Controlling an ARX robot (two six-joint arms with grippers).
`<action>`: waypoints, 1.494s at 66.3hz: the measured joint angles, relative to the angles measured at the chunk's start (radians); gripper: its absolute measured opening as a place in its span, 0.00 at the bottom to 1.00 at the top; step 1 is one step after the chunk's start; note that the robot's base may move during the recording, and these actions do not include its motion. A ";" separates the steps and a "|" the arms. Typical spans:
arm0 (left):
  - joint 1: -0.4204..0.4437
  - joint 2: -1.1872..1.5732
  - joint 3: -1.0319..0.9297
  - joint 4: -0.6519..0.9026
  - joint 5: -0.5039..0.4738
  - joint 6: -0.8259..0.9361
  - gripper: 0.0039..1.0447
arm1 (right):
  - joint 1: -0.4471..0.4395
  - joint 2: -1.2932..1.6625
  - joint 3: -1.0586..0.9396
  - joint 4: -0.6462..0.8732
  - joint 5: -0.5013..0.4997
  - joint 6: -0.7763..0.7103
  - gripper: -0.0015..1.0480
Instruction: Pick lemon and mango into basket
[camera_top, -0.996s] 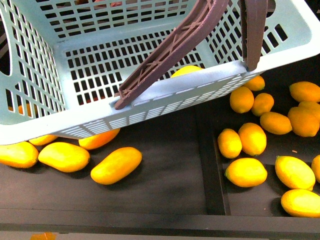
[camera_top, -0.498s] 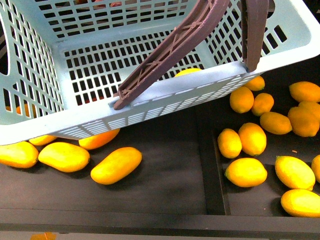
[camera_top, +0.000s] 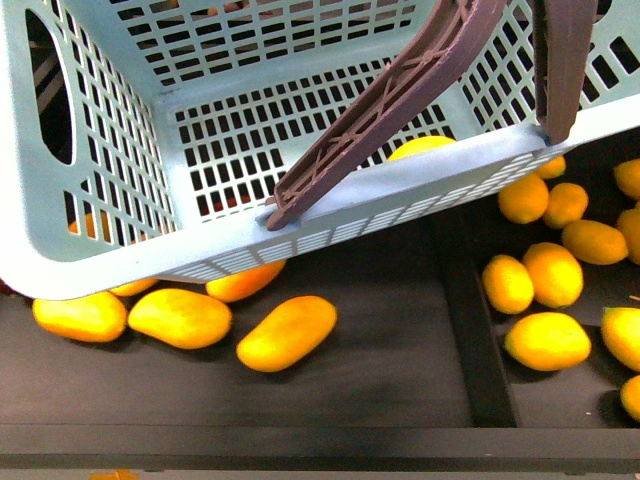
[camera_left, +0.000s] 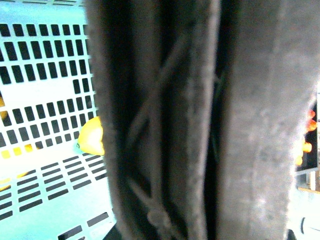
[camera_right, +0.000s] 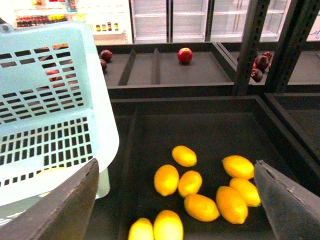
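Front view: basket (camera_top: 400, 185) rim overhangs shelf (camera_top: 390, 340); mango (camera_top: 287, 333) lies just outside.

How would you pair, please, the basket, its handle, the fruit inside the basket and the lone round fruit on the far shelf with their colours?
Things:
1. basket
2. basket handle
3. fruit inside the basket
4. lone round fruit on the far shelf

Colours:
A. red
B. yellow
C. light teal
D. brown

Pairs: 1-C, 2-D, 3-B, 4-A
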 joint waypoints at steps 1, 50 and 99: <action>0.000 0.000 0.000 0.000 -0.002 0.000 0.14 | 0.000 0.000 0.000 0.000 0.000 0.000 0.91; 0.009 0.000 0.000 0.000 -0.006 0.003 0.14 | 0.000 -0.002 -0.002 -0.002 -0.001 0.000 0.92; 0.014 0.000 0.000 0.000 -0.007 0.008 0.14 | -0.315 0.921 0.560 -0.441 -0.017 0.364 0.92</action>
